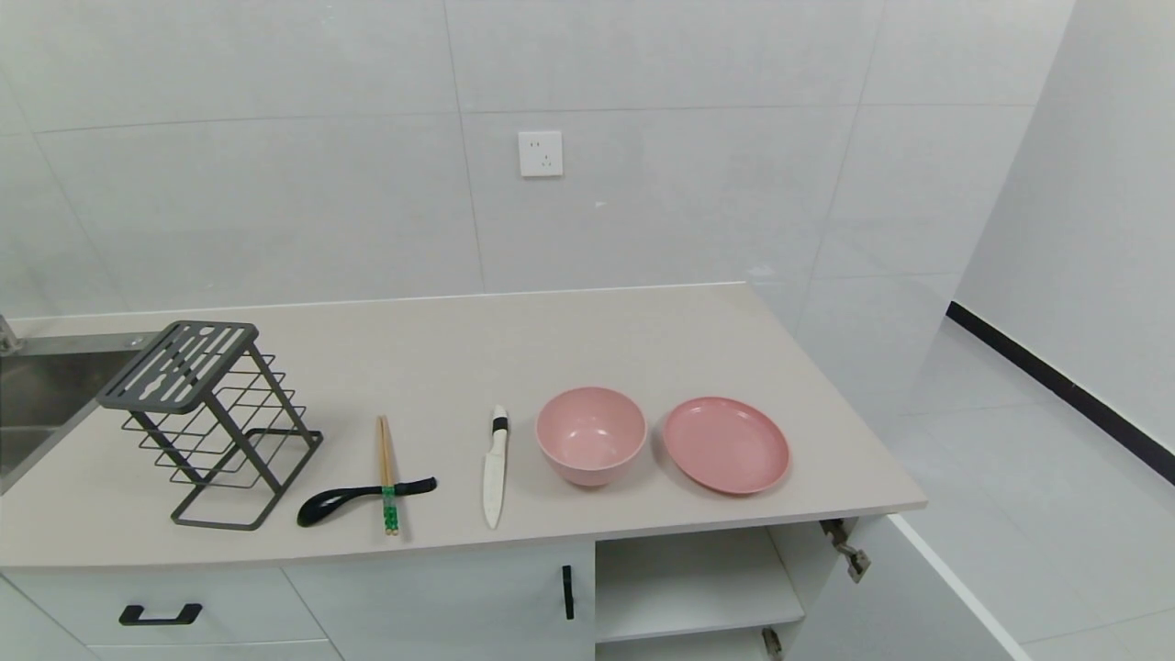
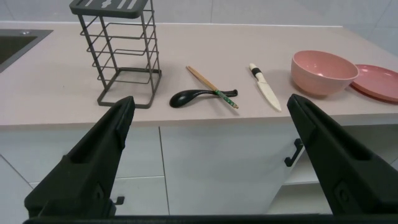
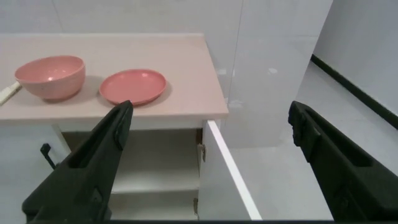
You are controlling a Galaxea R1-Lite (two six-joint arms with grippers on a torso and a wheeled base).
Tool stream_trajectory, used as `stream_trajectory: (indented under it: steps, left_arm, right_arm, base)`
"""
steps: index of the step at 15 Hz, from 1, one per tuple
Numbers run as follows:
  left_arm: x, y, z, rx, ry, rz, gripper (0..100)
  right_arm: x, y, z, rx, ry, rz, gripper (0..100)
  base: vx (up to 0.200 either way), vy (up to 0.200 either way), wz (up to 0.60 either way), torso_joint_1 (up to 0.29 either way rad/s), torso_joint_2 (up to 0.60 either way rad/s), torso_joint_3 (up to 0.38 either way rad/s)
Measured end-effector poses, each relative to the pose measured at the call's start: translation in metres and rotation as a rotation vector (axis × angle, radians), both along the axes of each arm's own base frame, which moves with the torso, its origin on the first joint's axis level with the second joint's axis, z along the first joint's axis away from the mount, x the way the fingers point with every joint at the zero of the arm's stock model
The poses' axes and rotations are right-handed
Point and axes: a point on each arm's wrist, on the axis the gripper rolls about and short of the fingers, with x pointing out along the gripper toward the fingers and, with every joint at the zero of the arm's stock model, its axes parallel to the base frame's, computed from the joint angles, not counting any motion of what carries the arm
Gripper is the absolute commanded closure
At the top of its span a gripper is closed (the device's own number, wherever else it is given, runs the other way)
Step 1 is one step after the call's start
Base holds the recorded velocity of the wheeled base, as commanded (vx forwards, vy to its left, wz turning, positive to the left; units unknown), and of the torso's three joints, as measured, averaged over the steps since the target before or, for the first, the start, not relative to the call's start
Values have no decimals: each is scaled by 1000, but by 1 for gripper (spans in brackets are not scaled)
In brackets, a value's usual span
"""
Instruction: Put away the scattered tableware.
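Along the counter's front in the head view lie a black spoon (image 1: 353,500), wooden chopsticks (image 1: 386,473) crossing its handle, a white knife (image 1: 496,464), a pink bowl (image 1: 590,436) and a pink plate (image 1: 726,443). My left gripper (image 2: 209,106) hangs open in front of the counter, facing the spoon (image 2: 193,97), chopsticks (image 2: 208,84) and knife (image 2: 264,87), well short of them. My right gripper (image 3: 210,109) is open too, off the counter's front right corner, with the bowl (image 3: 50,76) and plate (image 3: 132,86) beyond it. Nothing sits between either pair of fingers.
A grey wire rack (image 1: 207,422) stands upright left of the spoon, with a sink (image 1: 37,395) beyond it. Under the plate, a cabinet door (image 1: 918,597) is swung open, baring a white shelf (image 1: 688,588). A drawer handle (image 1: 160,613) sits under the rack.
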Motion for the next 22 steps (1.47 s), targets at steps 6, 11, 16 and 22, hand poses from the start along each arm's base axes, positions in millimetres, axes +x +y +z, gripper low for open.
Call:
stream_trajectory:
  steps: [6, 11, 16, 22]
  left_arm:
    - [0, 0, 0, 0, 0, -1, 0]
    - [0, 0, 0, 3, 0, -1, 0]
    - [0, 0, 0, 2, 0, -1, 0]
    - [0, 0, 0, 0, 0, -1, 0]
  right_arm:
    - [-4, 4, 23, 15, -221, 167, 0]
    - [7, 8, 34, 54, -9, 366, 0]
    - [41, 9, 48, 32, 185, 434, 0]
    - [96, 16, 38, 30, 377, 488, 0]
  base:
    - [0, 0, 0, 0, 0, 0]
    - [0, 0, 0, 0, 0, 0]
    - [0, 0, 0, 0, 0, 0]
    - [0, 0, 0, 0, 0, 0]
